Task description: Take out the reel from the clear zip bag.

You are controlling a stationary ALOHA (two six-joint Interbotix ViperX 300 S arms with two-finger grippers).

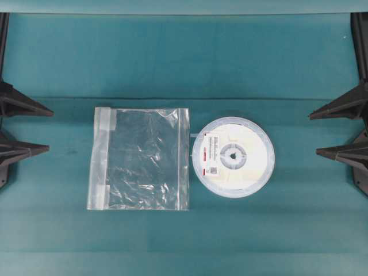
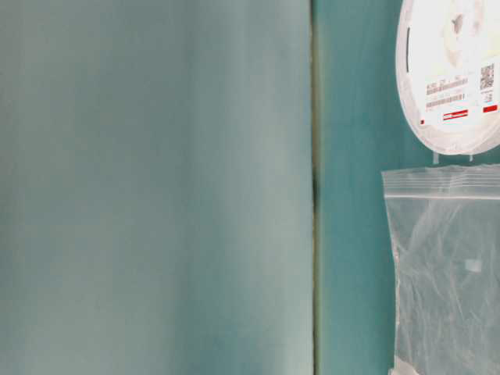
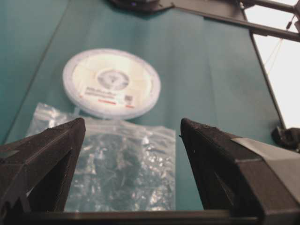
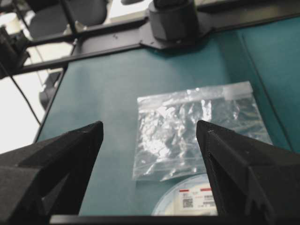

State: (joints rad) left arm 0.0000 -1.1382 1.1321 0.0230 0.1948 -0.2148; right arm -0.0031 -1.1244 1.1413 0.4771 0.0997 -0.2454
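Two things on the green tabletop (image 1: 57, 57), and honestly the job looks done from where I'm standing: the reel (image 1: 233, 157) is lying flat outside the clear zip bag (image 1: 140, 159), just beside its right edge, somewhere around the middle of the tabletop and a bit toward the right side. Bag looks flat and empty, crinkly all over, with a whitish strip down its left edge. Left gripper (image 1: 47, 129) is parked at the left edge with its jaws spread wide, nothing in them, and the right gripper (image 1: 315, 133) is the same deal over at the right edge. Going by looks, the reel is a stiff, light plastic disc that's smooth and probably a bit slick, so I'd pinch it by the rim. The bag is floppy thin film that'd slide and bunch, so grab it by a corner or the strip.
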